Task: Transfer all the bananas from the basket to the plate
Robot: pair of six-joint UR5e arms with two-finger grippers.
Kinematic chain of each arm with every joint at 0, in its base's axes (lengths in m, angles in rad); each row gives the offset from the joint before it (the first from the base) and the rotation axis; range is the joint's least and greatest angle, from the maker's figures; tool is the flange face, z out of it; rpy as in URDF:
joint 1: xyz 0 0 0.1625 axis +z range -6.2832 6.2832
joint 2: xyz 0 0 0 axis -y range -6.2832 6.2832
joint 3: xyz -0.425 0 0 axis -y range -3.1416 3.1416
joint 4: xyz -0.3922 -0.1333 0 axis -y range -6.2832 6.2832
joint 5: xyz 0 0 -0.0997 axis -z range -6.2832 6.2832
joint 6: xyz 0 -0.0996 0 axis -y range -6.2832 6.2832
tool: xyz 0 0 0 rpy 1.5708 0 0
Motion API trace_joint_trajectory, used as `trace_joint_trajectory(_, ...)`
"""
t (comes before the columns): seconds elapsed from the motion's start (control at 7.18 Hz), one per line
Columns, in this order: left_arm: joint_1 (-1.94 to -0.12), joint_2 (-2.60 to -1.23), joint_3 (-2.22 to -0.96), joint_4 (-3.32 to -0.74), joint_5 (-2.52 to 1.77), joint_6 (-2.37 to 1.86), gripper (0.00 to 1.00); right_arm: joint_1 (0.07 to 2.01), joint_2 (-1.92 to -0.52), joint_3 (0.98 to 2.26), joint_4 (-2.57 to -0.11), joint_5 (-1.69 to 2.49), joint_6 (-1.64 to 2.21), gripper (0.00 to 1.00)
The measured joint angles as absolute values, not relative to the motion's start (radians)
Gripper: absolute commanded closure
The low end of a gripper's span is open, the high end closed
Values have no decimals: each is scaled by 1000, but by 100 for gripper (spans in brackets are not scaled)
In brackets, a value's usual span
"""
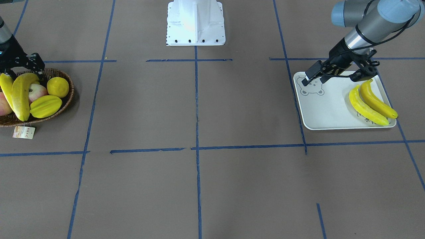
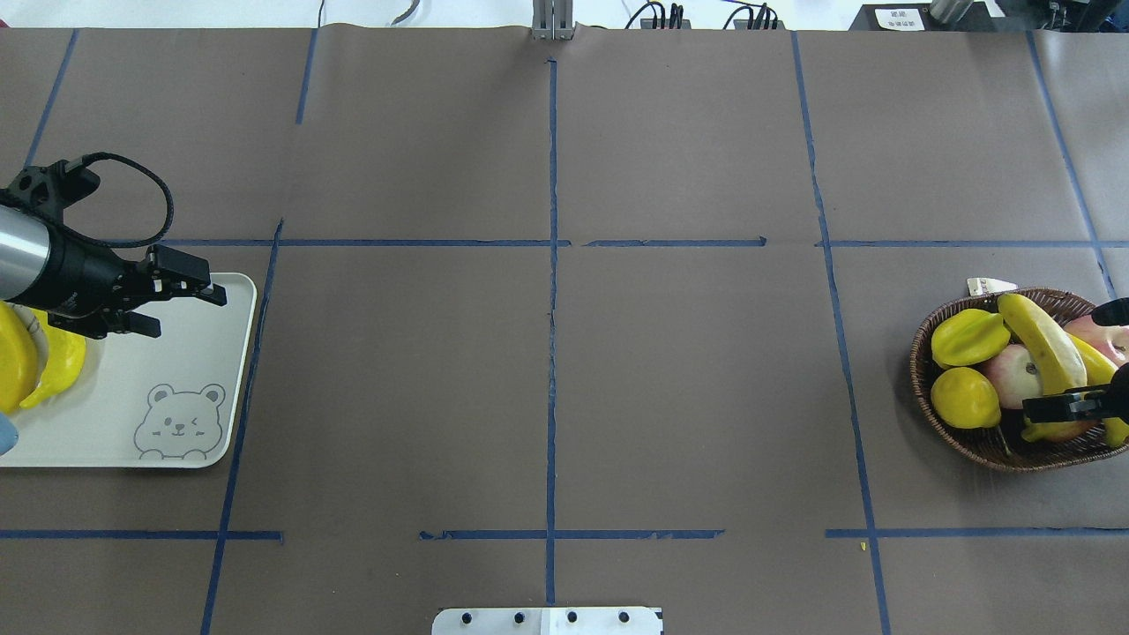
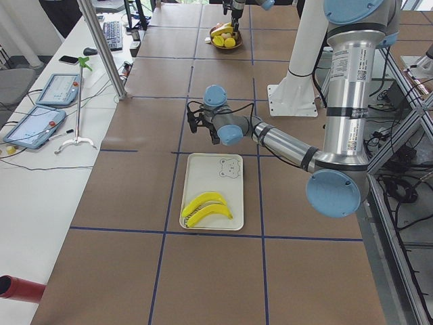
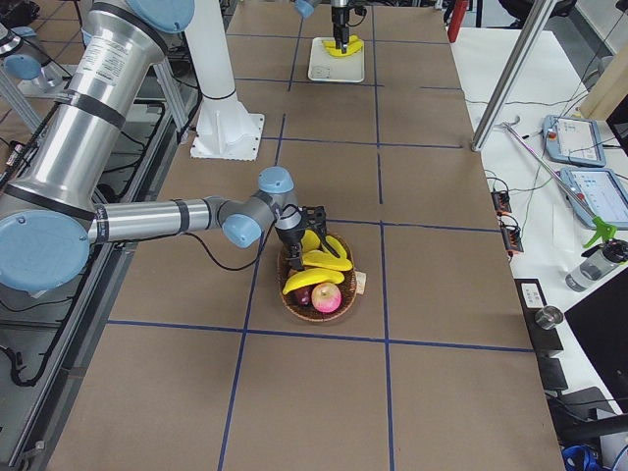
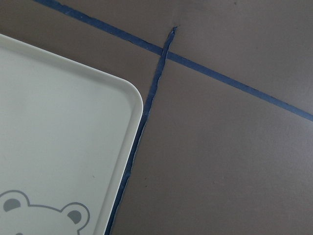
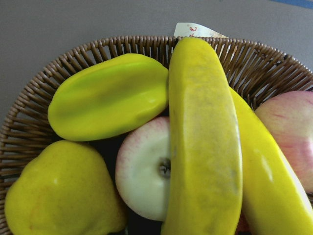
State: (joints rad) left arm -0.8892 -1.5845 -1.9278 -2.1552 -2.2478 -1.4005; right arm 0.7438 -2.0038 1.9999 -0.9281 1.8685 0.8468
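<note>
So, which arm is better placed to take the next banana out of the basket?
The right. The right gripper hangs open over the dark-brown woven basket, straddling the top long yellow banana. The left gripper is open above the pale rectangular plate, across the table.

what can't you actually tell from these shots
Right gripper: cut off by the overhead view's right edge and partly behind fruit in the front-facing view, so its grip on the top banana in the basket is unclear.
Bananas on the plate: mostly hidden in the overhead view by its left edge and the left arm.
Paper tag: print too small everywhere.
</note>
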Motion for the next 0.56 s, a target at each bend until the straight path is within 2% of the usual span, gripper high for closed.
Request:
trace_joint_trajectory(0.14,-888,-1585,-1927,-2155,-2248,-1401,0,740,-2002,1996,-928,1868,847,38)
trace_joint_trajectory(0.28,-887,-1585,-1927,-2155,-2248,-1401,0,739,-2001,1993,-929,1868,846,47)
trace_joint_trajectory(0.56,-887,-1586,-1926,-2155,-2248,-1401,0,738,-1997,1990,-931,1868,845,74)
